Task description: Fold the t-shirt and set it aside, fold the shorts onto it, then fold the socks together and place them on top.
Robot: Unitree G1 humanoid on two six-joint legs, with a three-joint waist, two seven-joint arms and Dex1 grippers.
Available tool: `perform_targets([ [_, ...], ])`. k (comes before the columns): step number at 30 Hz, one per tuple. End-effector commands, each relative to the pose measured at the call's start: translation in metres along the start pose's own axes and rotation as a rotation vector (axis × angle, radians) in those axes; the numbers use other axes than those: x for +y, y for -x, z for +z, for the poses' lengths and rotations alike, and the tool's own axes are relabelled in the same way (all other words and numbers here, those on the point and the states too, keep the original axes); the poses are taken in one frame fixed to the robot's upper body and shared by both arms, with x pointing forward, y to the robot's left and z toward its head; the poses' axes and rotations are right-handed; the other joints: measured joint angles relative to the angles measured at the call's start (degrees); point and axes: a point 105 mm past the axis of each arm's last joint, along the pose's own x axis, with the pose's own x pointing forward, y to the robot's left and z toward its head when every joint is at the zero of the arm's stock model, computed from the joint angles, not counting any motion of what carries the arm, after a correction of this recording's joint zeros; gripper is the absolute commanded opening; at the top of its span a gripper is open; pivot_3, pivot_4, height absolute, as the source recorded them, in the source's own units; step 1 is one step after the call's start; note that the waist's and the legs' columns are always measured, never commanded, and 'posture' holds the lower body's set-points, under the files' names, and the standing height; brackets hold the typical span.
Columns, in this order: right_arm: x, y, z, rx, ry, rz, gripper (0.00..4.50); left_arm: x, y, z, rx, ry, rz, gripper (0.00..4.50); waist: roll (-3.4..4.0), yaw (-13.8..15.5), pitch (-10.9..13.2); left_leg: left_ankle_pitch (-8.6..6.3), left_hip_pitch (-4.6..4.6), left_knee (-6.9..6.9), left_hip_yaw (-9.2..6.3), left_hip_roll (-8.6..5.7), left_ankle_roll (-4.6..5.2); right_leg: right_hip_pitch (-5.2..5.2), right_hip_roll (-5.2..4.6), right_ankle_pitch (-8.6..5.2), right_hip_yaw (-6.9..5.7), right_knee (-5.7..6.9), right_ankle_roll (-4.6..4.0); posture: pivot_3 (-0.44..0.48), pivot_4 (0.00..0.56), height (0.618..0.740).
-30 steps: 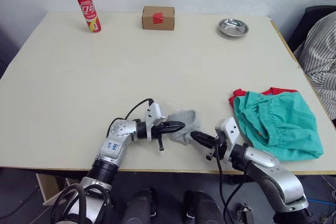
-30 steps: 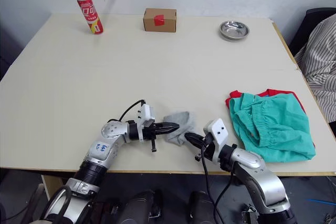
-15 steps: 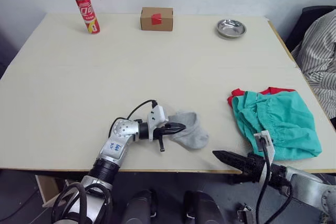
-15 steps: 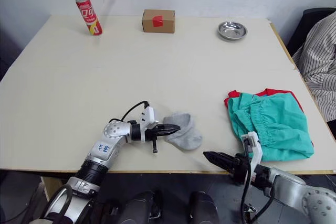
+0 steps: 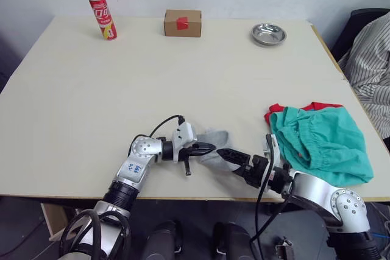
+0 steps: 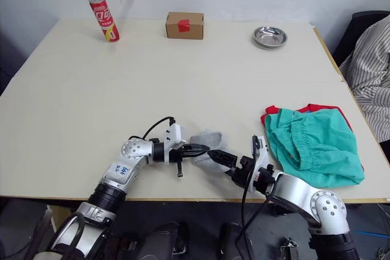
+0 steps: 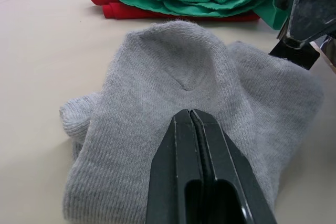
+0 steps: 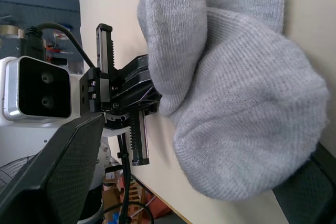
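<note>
Socks (image 5: 214, 143) sit bottom center, left gripper (image 5: 207, 147) pressed together on them, right gripper (image 5: 226, 155) spread wide around their other end.

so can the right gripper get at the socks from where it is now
Probably yes. The right gripper is open and already at the edge of the socks opposite the left gripper, which is shut on them. Nothing lies between; the shorts sit off to its side.
</note>
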Motion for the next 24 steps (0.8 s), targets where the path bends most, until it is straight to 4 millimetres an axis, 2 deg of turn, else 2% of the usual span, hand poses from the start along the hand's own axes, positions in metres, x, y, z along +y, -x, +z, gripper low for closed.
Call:
perform_targets([
  [1,-0.019,-0.015,-0.007,0.029,-0.075,-0.090,4.45,-0.004,0.003,-0.014,0.045,0.035,-0.009,0.00,0.02,-0.38,-0.10,0.00,0.01,-0.01,0.00,0.00,-0.01,0.01,0.00,0.00,0.00,0.00,0.00,0.000,0.150,0.740],
  [7,-0.029,-0.039,-0.003,0.031,-0.118,-0.130,4.45,-0.007,0.004,-0.014,0.035,0.041,-0.019,0.00,0.00,-1.56,-0.31,0.00,0.10,-0.06,-0.01,0.04,-0.03,0.05,0.02,0.03,0.02,0.01,-0.05,0.000,0.150,0.740],
  [8,-0.031,-0.042,-0.001,0.026,-0.121,-0.135,4.28,-0.007,0.004,-0.014,0.035,0.040,-0.019,0.00,0.02,-1.66,-0.37,0.00,0.11,-0.07,-0.01,0.05,-0.04,0.04,0.03,0.03,0.02,0.01,-0.05,0.000,0.150,0.740],
  [10,-0.030,-0.046,0.002,0.017,-0.123,-0.126,3.80,-0.007,0.005,-0.015,0.034,0.038,-0.019,0.00,0.04,-1.90,-0.50,0.00,0.11,-0.08,-0.01,0.05,-0.04,0.04,0.02,0.03,0.02,0.01,-0.05,0.000,0.150,0.740],
  [15,-0.026,-0.045,0.010,-0.008,-0.136,-0.102,1.98,-0.004,0.013,-0.012,0.013,0.020,-0.007,0.00,0.24,-2.61,-0.63,0.00,0.10,-0.10,-0.01,0.05,-0.05,0.01,0.02,0.03,0.03,0.01,-0.05,0.000,0.150,0.740],
  [21,-0.024,-0.038,0.014,-0.026,-0.160,-0.083,0.10,-0.003,0.027,0.008,-0.086,-0.064,-0.018,0.00,0.29,-2.55,-0.70,0.00,0.04,-0.16,0.00,0.05,-0.06,-0.03,0.01,0.02,0.03,-0.08,-0.06,0.000,0.150,0.740],
  [23,-0.018,-0.033,0.018,-0.046,-0.160,-0.063,0.00,-0.001,0.035,0.025,-0.159,-0.052,-0.018,0.00,0.31,-2.56,-0.68,-0.01,0.01,-0.16,0.00,0.04,-0.05,-0.03,0.00,0.03,0.03,-0.12,-0.05,0.000,0.150,0.740],
  [24,-0.012,-0.028,0.023,-0.070,-0.161,-0.033,0.00,0.001,0.040,0.032,-0.180,-0.038,-0.012,0.19,0.32,-2.50,-0.67,-0.01,-0.02,-0.17,0.00,0.04,-0.05,-0.05,-0.01,0.03,0.03,-0.14,-0.05,0.000,0.150,0.740],
])
